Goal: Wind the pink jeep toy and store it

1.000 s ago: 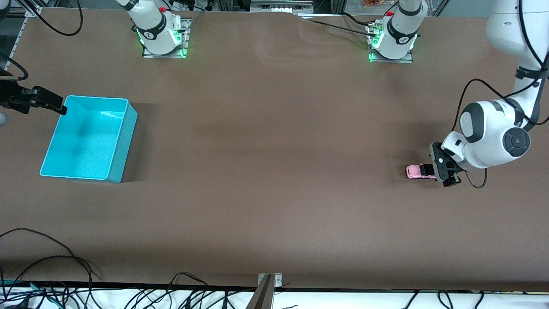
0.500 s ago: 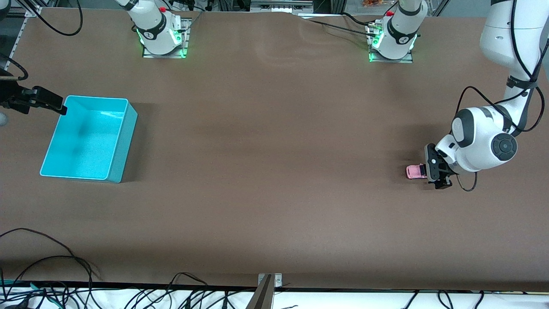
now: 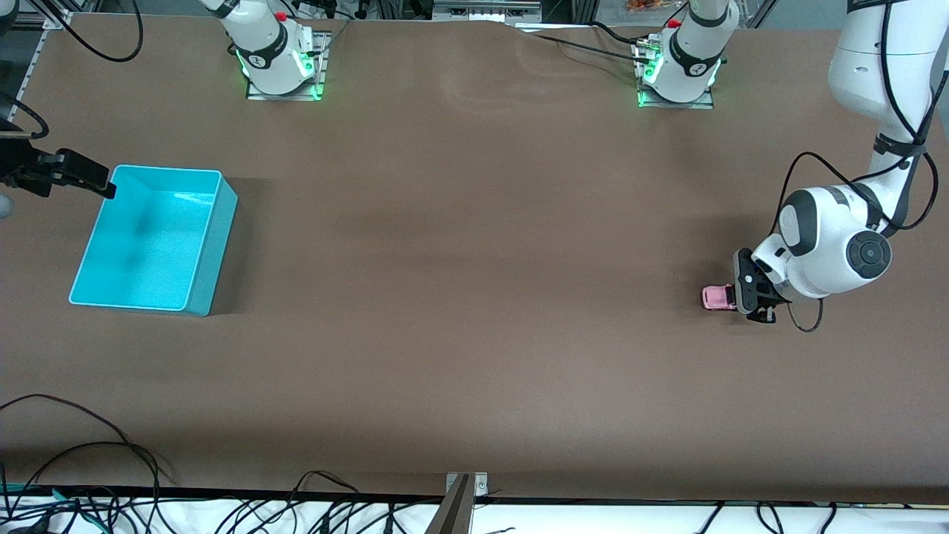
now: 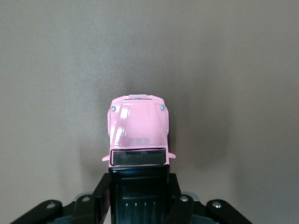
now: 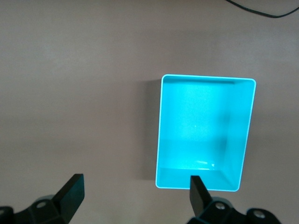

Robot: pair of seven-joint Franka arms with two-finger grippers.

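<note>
Front view: brown table [image 3: 474,297], cables [image 3: 74,460].

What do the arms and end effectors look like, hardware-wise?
Both arms are glossy white with dark grey joint caps; the bases glow green, the one at the left of the picture with a small red button. The left arm carries loose black cables along its links. The left end effector and the right end effector are black, with flat, narrow black fingers. No markings are legible.

A robotics lab: two white arm bases [image 3: 278,55] with green status lights are bolted to a long brown table [image 3: 474,259], loose black cables [image 3: 74,460] trail along its edge, and aluminium framing [image 3: 474,9] lines the top.
</note>
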